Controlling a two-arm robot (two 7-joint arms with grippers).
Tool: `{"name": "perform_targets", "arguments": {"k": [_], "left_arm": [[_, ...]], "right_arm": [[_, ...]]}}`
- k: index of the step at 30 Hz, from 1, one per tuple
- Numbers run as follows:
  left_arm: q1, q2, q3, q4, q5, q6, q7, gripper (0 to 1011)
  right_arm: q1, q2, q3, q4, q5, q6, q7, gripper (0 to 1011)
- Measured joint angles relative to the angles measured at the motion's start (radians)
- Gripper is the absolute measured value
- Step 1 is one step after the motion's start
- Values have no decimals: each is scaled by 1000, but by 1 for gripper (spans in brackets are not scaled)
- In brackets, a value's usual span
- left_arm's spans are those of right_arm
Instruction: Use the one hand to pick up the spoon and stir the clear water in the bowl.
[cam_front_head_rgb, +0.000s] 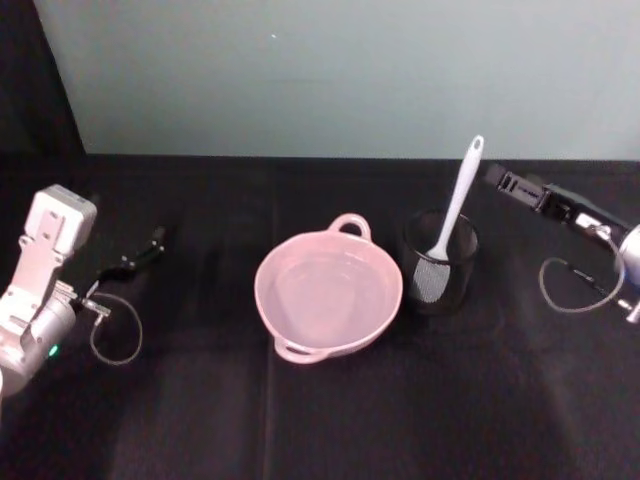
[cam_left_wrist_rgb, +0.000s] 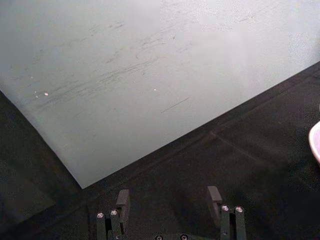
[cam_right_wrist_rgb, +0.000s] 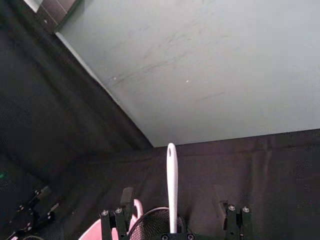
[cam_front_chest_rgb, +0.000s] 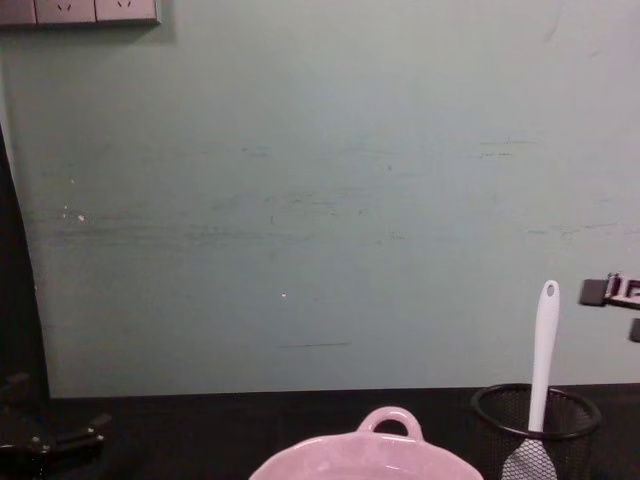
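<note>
The pale pink bowl sits mid-table with clear water in it, its loop handle toward the wall. Just to its right, the white spoon stands blade-down in a black mesh cup, handle leaning up and back. My right gripper hovers open a short way to the right of the handle's top. In the right wrist view the spoon handle rises centred between the open fingers, farther off. The chest view shows the spoon and right gripper apart. My left gripper rests open at the far left.
The table is covered in black cloth and a pale green wall stands close behind it. Cable loops lie beside each arm, at left and right. Open cloth stretches in front of the bowl.
</note>
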Motion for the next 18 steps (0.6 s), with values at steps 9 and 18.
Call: {"name": "perform_targets", "arguments": {"k": [9,18], "left_arm": [[0,0,0,0,0,0,0,1011],[0,0,0,0,0,0,0,1011]], "right_arm": [[111,-35,-84,123,-22,-4,43,1003],[182,-63,-138,206,-29,-26,73,1003]]}}
